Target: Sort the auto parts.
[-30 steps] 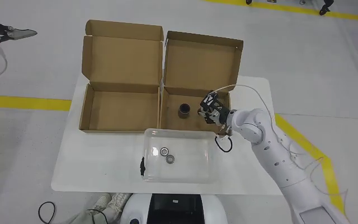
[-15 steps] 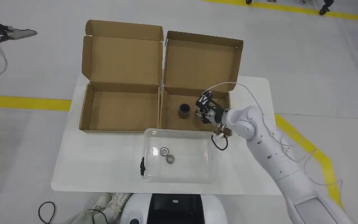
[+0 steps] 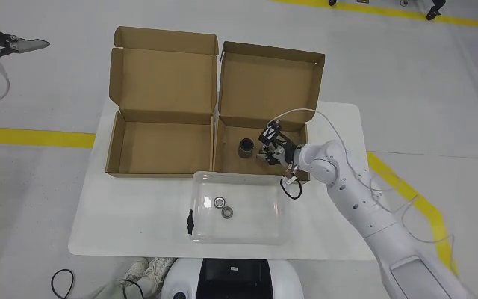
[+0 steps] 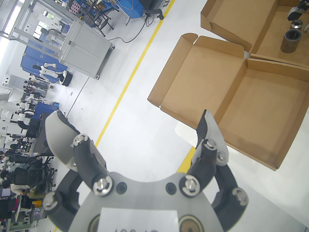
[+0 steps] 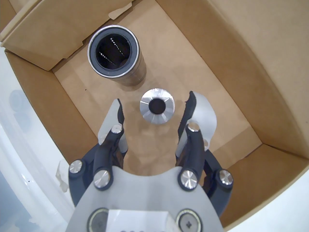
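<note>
Your right gripper (image 5: pixel 155 102) hung inside the right-hand cardboard box (image 3: pixel 228 138), its fingers spread apart and holding nothing. Between those fingers, on the box floor, stood a small silver sleeve (image 5: pixel 157 109), upright with its bore facing up. The pads looked clear of it on both sides, though from that angle you could not be certain. Just beside the sleeve stood a larger dark cylinder (image 5: pixel 113 51), also upright, with a black ring round its open top. The two parts were close but apart. In the top view the cylinder sat near the middle of that box floor, with the gripper just to one side of it.

The left-hand cardboard box (image 3: pixel 164 146) lay open next to it, the two boxes meeting along one wall, both lids folded back. In front of them on the white table (image 3: pixel 127 217) sat a clear plastic tub (image 3: pixel 258 228), with two small ring bearings (image 3: pixel 219 202) lying near each other inside.

Your left gripper (image 4: pixel 131 121) was off to the side, out over the floor by the table's edge, fingers wide apart and empty.
</note>
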You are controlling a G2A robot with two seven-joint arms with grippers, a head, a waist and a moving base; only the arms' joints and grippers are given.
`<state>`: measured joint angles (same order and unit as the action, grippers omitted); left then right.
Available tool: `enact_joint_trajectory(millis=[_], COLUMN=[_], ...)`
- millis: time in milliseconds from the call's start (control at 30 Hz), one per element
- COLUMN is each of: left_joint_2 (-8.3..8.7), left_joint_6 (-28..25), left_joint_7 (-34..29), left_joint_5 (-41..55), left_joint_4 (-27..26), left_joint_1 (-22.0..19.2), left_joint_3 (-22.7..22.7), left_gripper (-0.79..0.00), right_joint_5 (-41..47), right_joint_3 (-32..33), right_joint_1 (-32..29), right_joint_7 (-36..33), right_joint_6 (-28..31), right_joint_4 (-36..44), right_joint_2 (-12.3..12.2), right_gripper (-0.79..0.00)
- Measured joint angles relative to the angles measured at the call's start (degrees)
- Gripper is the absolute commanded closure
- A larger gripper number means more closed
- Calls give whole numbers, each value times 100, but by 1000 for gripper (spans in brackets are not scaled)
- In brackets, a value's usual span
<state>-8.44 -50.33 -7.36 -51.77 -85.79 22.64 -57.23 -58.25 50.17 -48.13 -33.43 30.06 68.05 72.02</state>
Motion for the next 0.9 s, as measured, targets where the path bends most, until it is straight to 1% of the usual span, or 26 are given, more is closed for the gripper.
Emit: enact_joint_trajectory(millis=[167, 233, 367, 533, 600, 700, 900], left_joint_2=[0, 0, 0, 0, 0, 0, 0], left_joint_6=[0, 0, 0, 0, 0, 0, 0], left_joint_7=[0, 0, 0, 0, 0, 0, 0], left_joint_5=[0, 0, 0, 0, 0, 0, 0], left_joint_4=[0, 0, 0, 0, 0, 0, 0], left_joint_1=[0, 0, 0, 0, 0, 0, 0], left_joint_3=[0, 0, 0, 0, 0, 0, 0], left_gripper=[-785, -785, -785, -785, -785, -785, -785], right_joint_5=[-122, -183, -229, -111, -66, -184, -556], right_joint_3=[95, 178, 369, 472, 458, 420, 286], right_joint_1=[-93, -185, -453, -871, -1013, -1183, -1434], right_joint_7=[107, 152, 283, 618, 794, 937, 1124], right_joint_6=[54, 96, 232, 702, 952, 1127, 1212], right_joint_4=[386, 685, 1380, 2195, 2415, 2661, 3032], right_joint_2=[-41, -77, -157, -232, -251, -275, -299], right_gripper=[-770, -782, -785, -785, -785, -785, -785])
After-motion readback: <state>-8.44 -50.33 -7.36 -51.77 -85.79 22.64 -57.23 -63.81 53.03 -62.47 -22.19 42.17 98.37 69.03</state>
